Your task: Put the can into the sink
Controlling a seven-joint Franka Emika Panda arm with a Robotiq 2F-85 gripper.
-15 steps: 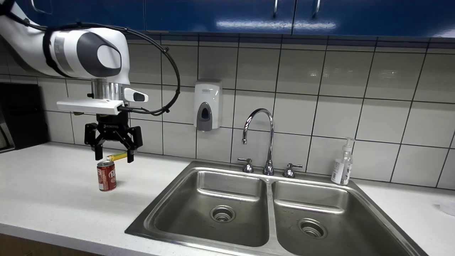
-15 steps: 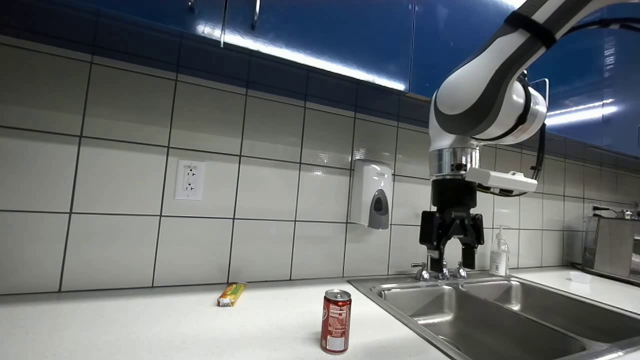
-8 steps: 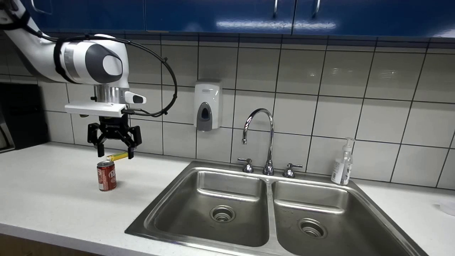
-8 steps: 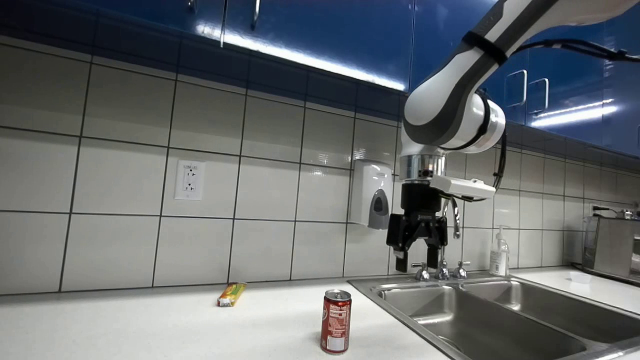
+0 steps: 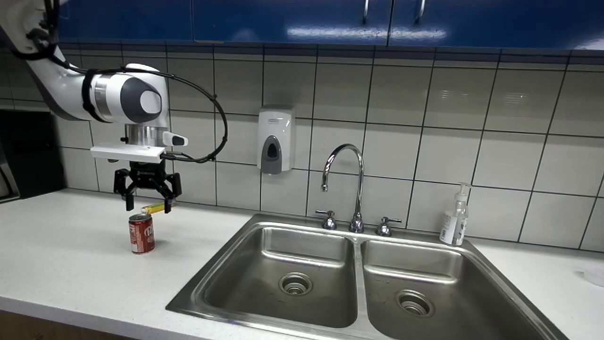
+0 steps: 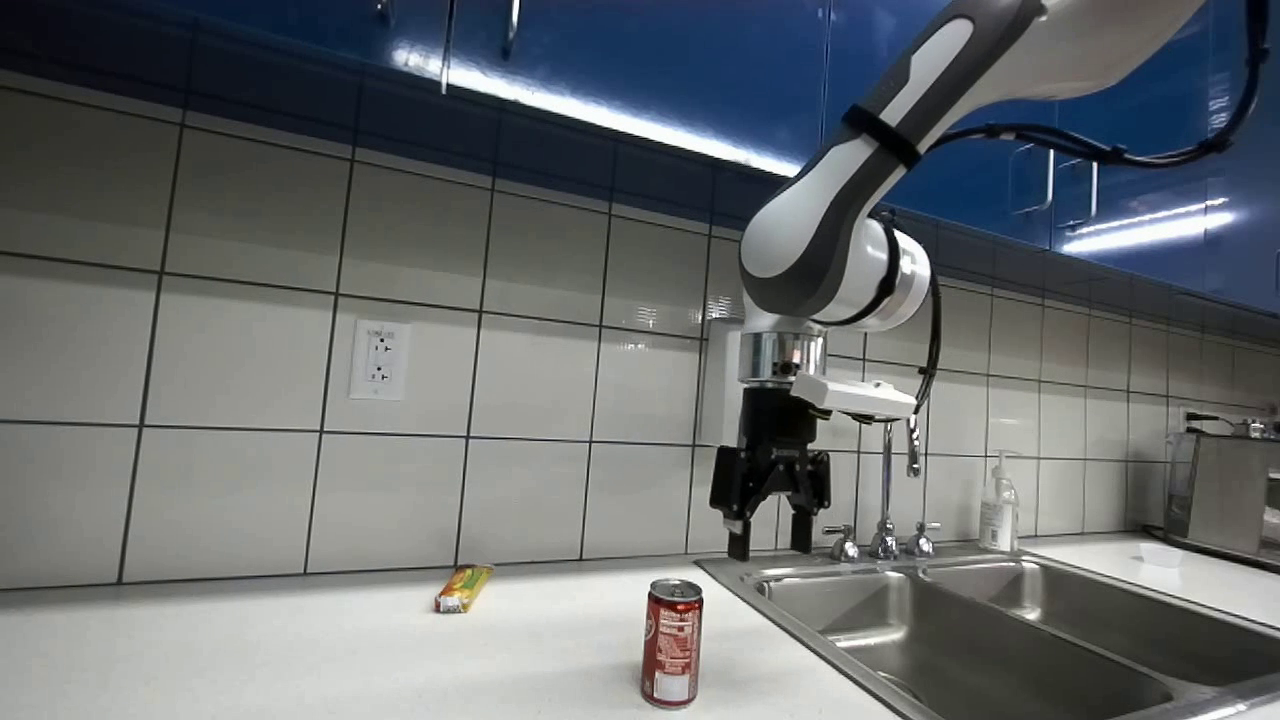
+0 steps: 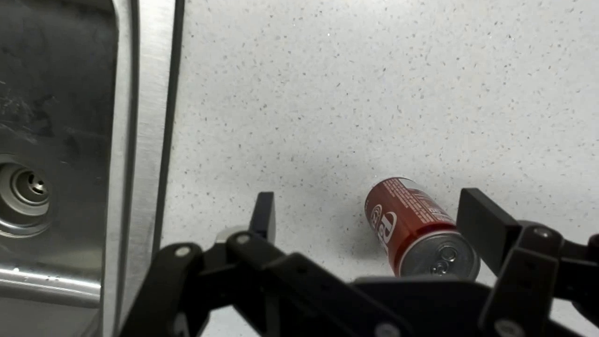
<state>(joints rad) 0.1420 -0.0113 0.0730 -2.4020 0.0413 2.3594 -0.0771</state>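
One red can (image 6: 672, 643) unmoved, jaws spread, now nearer

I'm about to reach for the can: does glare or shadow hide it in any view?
No: in the wrist view the can shows clearly, with a soft shadow on the counter beside it and a bright streak in the sink; in both exterior views, glare streaks the cabinets, not the can.

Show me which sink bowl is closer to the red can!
It's the left-hand bowl in an exterior view. It lies between the red can and the right-hand bowl, the one with the pump bottle at its back corner.
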